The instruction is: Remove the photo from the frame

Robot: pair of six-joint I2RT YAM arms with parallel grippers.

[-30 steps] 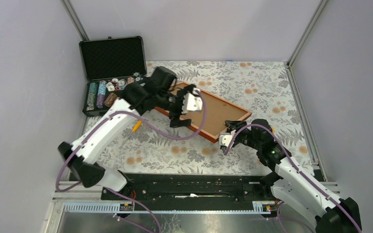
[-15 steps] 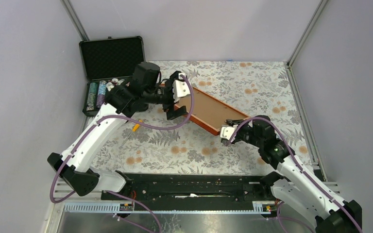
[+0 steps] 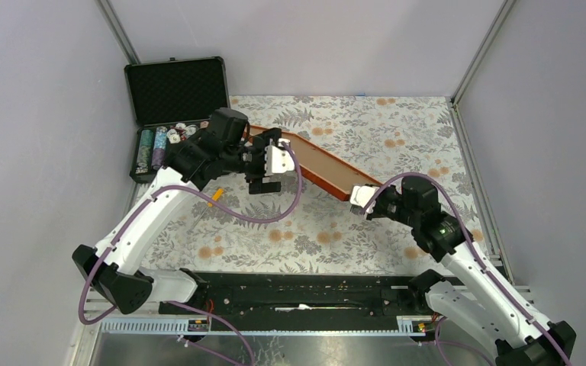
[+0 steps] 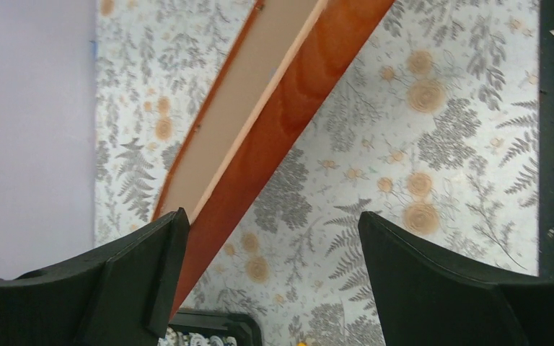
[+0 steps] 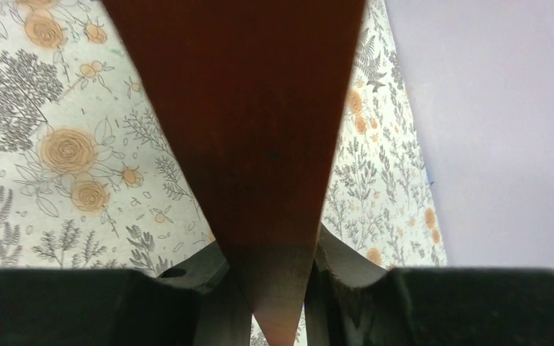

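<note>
No legible text, label, brand, number or sign was found in any view. The frame (image 3: 317,164) shows only wood grain and a plain brown back. The open black case (image 3: 175,91) at the far left corner of the table holds chips (image 3: 160,145) whose markings are too small to read, and the table covering (image 3: 397,130) carries a floral print without lettering.
</note>
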